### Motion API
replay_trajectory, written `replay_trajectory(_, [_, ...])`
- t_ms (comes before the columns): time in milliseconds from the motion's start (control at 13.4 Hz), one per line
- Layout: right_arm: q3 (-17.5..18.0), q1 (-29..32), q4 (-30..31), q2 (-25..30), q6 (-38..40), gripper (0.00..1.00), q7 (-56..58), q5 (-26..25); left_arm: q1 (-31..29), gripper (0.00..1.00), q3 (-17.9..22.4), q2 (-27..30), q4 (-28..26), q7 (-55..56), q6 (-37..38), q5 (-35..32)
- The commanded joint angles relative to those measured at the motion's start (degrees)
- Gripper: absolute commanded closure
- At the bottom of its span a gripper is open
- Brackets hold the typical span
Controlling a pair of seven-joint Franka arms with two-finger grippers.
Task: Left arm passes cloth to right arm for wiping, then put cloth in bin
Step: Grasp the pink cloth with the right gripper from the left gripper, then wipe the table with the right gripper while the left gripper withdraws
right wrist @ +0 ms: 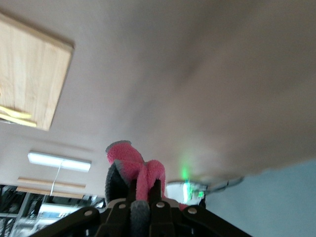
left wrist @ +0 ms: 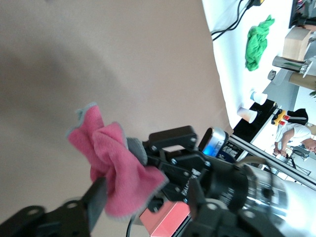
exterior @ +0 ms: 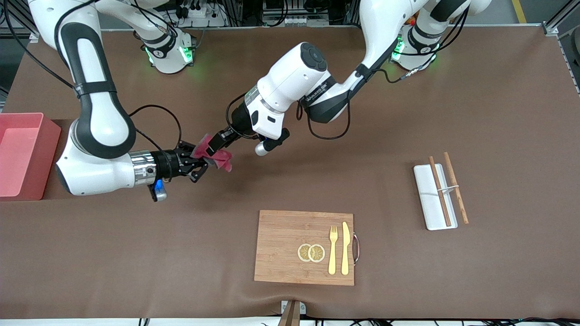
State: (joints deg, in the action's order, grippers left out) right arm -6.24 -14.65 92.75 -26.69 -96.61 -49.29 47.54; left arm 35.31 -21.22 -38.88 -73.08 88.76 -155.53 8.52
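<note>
The crimson cloth [exterior: 218,158] with its grey reverse hangs in the air between both grippers, over bare table between the bin and the wooden board. My right gripper [exterior: 199,165], on the arm with the silver wrist ring, is shut on it; the right wrist view shows the cloth [right wrist: 140,170] pinched between the fingers of that gripper [right wrist: 143,190]. My left gripper [exterior: 216,144] is at the cloth from above. In the left wrist view the left gripper [left wrist: 145,200] has its fingers [left wrist: 94,202] spread wide around the cloth [left wrist: 116,168]. The pink bin [exterior: 18,154] stands at the right arm's end of the table.
A wooden board [exterior: 281,244] with two lemon slices [exterior: 311,252], a fork and a knife lies nearer the front camera. A white tray [exterior: 428,199] with chopsticks [exterior: 448,188] lies toward the left arm's end. The bin also shows in the left wrist view [left wrist: 165,219].
</note>
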Motion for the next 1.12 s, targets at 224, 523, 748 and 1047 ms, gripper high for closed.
replay_trajectory(224, [0.08,0.23,-2.05,-10.47,-16.04,1.00,22.01,-8.95,-3.65,0.00,6.02,11.97,-1.36,-1.22,20.58,-7.72])
replay_trajectory(523, [-0.09,4.17,-0.55,-14.52,-24.06,1.00,35.46,-14.65,-12.26,0.00,6.02,16.81,-1.45,-18.84,37.46,-9.05])
replay_trajectory(748, [-0.09,11.46,-1.17,-16.02,-25.20,1.00,48.99,-20.97,-19.28,0.00,6.02,19.10,-1.36,-32.73,47.57,-8.61])
replay_trajectory(1047, [-0.18,20.08,-5.90,-16.02,-25.29,1.00,58.32,-36.34,-27.56,0.00,5.84,20.78,-1.45,-50.50,56.20,-9.05])
